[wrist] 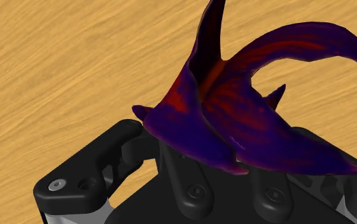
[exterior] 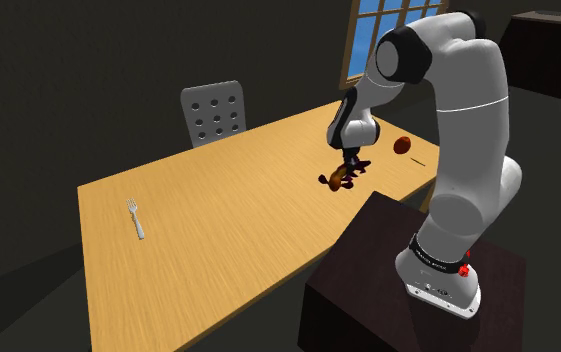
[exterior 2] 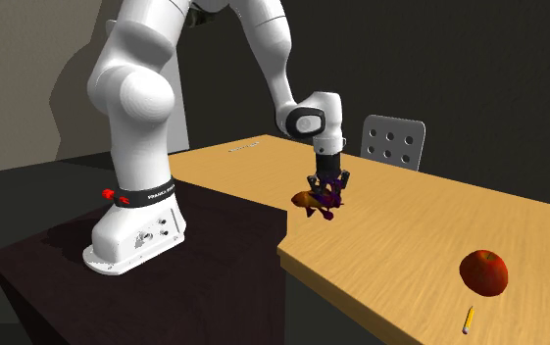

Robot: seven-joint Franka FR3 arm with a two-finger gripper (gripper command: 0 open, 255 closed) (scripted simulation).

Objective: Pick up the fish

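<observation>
Gripper [exterior 2: 327,186] is straight down over the fish [exterior 2: 320,201], close to the table [exterior: 218,230] edge nearest the stand [exterior: 368,280]. Jaws look clamped on the fish. In the wrist view its purple-red fins sit right up against the gripper body and cover the jaw tips, so you can't check the contact itself. Treat the grip as likely, not confirmed.

The vertical approach makes sense: the fish is low and oddly shaped, and a top-down pinch across the body is the only clean hold. From these angles you can't tell whether it has left the wood or is resting on it. Fins stick out sideways, so expect it to swing or slip when you raise it. Lift slowly.

The table is pale wood grain. A fork [exterior: 136,218] lies well away at the far end, and an apple [exterior 2: 483,271] and pencil [exterior 2: 468,320] sit off to the other side, so nothing crowds the lift. There's a grey perforated chair [exterior: 214,112] behind the table. The room is dim with dark walls and one window [exterior: 388,25].
</observation>
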